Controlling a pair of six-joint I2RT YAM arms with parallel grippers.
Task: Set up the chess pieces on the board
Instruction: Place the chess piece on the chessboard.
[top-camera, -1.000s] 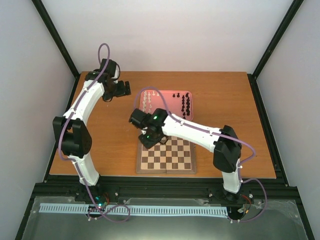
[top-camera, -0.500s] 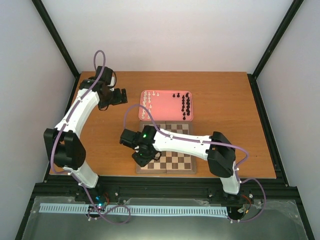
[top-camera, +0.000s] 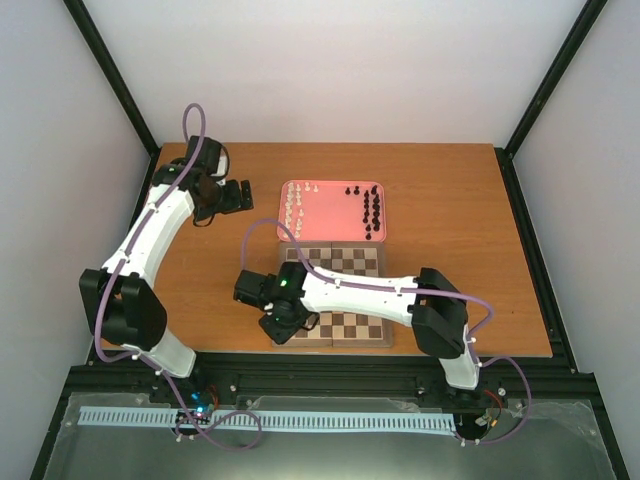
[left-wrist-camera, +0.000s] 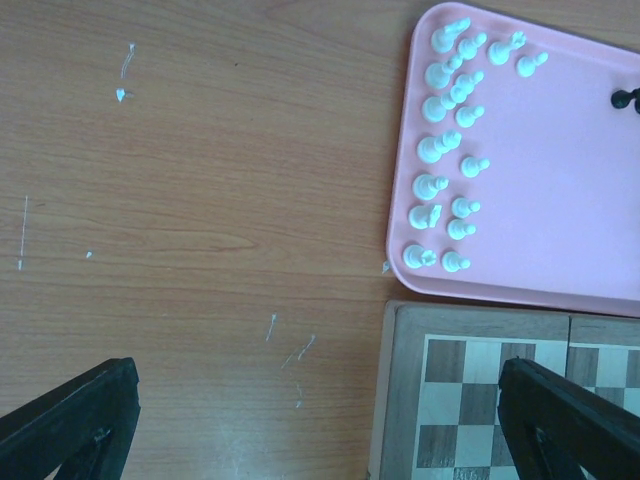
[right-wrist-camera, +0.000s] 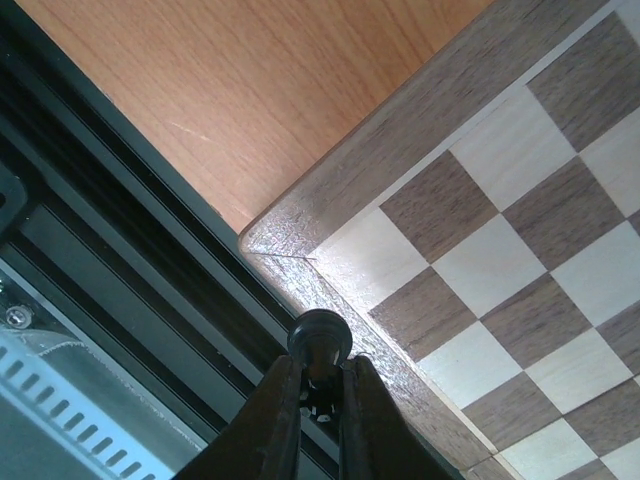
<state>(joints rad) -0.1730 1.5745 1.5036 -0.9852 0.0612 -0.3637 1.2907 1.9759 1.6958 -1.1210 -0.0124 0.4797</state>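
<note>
Right gripper (right-wrist-camera: 318, 378): fingers drawn in tight on a small black chess piece (right-wrist-camera: 320, 338), round base showing just past the fingertips. The type of piece is too hard to make out.
Directly under that gripper: the brown border at a corner of the chessboard (right-wrist-camera: 480, 250). The checkered squares run off to the gripper's right and the black frame rail (right-wrist-camera: 120, 260) lies to its left. The piece does not touch the wood.
From overhead, the right gripper (top-camera: 283, 322) sits over the board's (top-camera: 350, 262) near-left corner.

Left gripper (left-wrist-camera: 320, 425): fingers spread wide apart, nothing between them, hanging over bare table (left-wrist-camera: 200, 200).
Ahead and to the right of it: the pink tray (left-wrist-camera: 560, 200), with white pieces (left-wrist-camera: 445, 150) standing in loose rows along the tray edge closest to this gripper.
Between the spread fingertips, toward the right one: the chessboard's far-left corner, touching the tray's edge.
Overhead, the left gripper (top-camera: 238, 195) is just left of the tray (top-camera: 330, 215). The black pieces (top-camera: 370, 208) cluster at the tray's end away from it.
</note>
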